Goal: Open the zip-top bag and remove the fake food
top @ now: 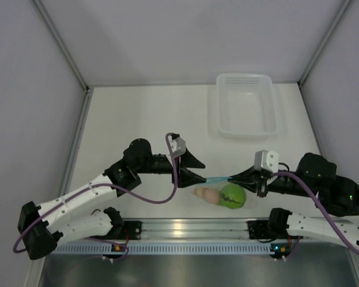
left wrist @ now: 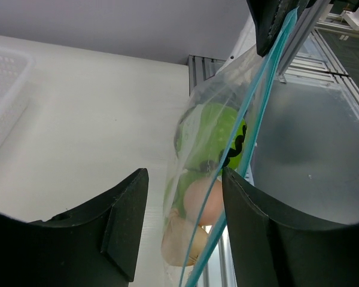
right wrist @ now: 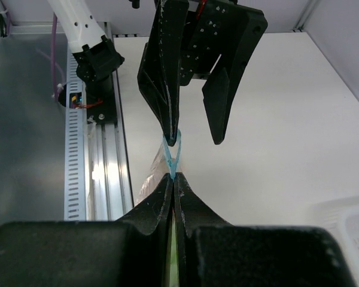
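Note:
The zip-top bag [top: 218,192] hangs clear and crinkly between my two grippers, just above the table's near edge. Its light blue zip strip [top: 217,179] stretches between them. The fake food shows inside: a green ball [top: 233,195] with a dark zigzag and peach pieces [top: 207,194]. My right gripper [right wrist: 173,177] is shut on one end of the strip. My left gripper [left wrist: 184,173] is open around the bag's top, and its right finger [left wrist: 251,221] touches the strip [left wrist: 251,122]. In the right wrist view the strip [right wrist: 167,156] splits into a narrow V at one left fingertip [right wrist: 172,139].
An empty white translucent basket [top: 248,107] stands at the back right of the table. Below the bag, the aluminium rail [top: 185,227] with the arm bases runs along the near edge. White walls close in the left, right and back.

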Controlling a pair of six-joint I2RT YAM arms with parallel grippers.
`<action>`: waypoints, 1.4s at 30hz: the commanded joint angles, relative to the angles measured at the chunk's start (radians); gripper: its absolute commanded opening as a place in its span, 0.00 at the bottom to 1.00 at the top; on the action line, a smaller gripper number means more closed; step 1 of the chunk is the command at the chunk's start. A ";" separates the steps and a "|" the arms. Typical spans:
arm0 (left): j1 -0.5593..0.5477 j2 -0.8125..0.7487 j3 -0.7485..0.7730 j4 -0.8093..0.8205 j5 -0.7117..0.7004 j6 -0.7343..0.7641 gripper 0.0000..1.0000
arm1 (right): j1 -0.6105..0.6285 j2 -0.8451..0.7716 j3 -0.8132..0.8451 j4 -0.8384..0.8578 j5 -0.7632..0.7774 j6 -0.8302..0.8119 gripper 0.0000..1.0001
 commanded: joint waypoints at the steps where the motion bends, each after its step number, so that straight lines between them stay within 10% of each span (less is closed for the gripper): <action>1: -0.004 0.024 0.020 0.040 0.048 -0.006 0.58 | -0.009 -0.004 0.008 0.091 0.002 0.012 0.00; 7: -0.005 0.067 0.022 0.040 0.133 -0.008 0.56 | -0.009 -0.010 -0.007 0.123 0.006 0.020 0.00; 22: -0.019 0.091 0.043 0.043 0.173 -0.005 0.00 | -0.008 0.027 -0.029 0.145 -0.003 0.033 0.00; 27: -0.021 0.073 0.031 0.043 -0.032 -0.048 0.00 | -0.009 0.025 -0.042 0.151 0.084 0.055 0.00; 33: -0.021 0.061 0.015 0.022 -0.295 -0.106 0.00 | -0.009 0.004 -0.076 0.148 0.357 0.141 0.31; 40: -0.021 0.094 0.052 -0.091 -0.483 -0.161 0.00 | -0.008 -0.004 -0.124 0.201 0.498 0.260 0.99; 42: -0.021 0.101 0.067 -0.122 -0.551 -0.206 0.00 | -0.008 -0.009 -0.144 0.221 0.607 0.387 0.99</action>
